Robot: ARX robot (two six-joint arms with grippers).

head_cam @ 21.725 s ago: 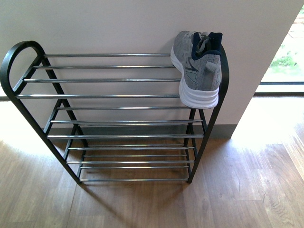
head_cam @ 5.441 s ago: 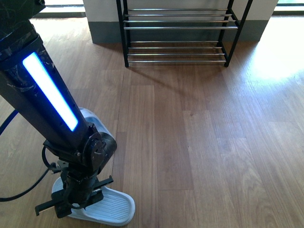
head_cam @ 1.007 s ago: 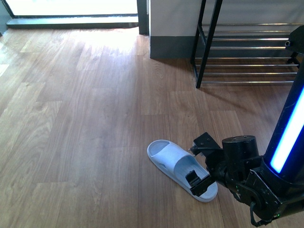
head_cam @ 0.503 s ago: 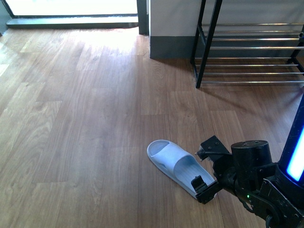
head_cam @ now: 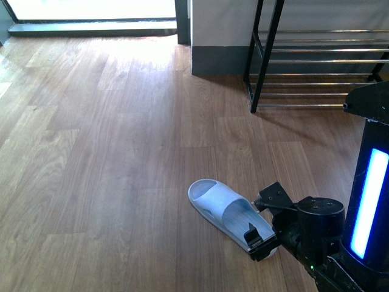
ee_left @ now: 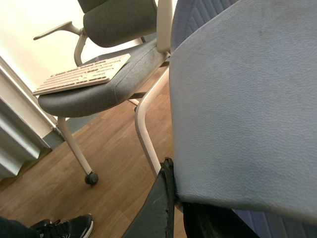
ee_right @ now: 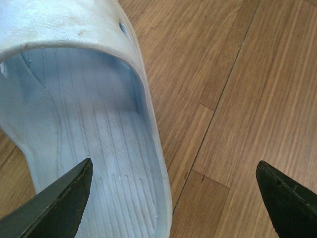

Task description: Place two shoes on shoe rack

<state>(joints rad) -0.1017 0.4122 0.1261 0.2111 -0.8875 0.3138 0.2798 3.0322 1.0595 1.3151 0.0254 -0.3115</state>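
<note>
Pale blue rubber slipper (head_cam: pixel 222 213) lies on the wood floor (head_cam: pixel 109 152) in front of the black chrome-rod shoe rack (head_cam: pixel 267 55), its heel between the right fingers (ee_right: pixel 59 203), spread wide and empty. Left fingers (ee_left: pixel 158 208) clamp a matching slipper (ee_left: pixel 237 109), with a grey chair (ee_left: pixel 99 89) behind.

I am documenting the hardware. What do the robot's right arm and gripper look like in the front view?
The right arm is black, with a rounded joint housing and a long link carrying a glowing blue-white light strip. A tiny green light shows low down. The right gripper has two flat black fingers.
</note>
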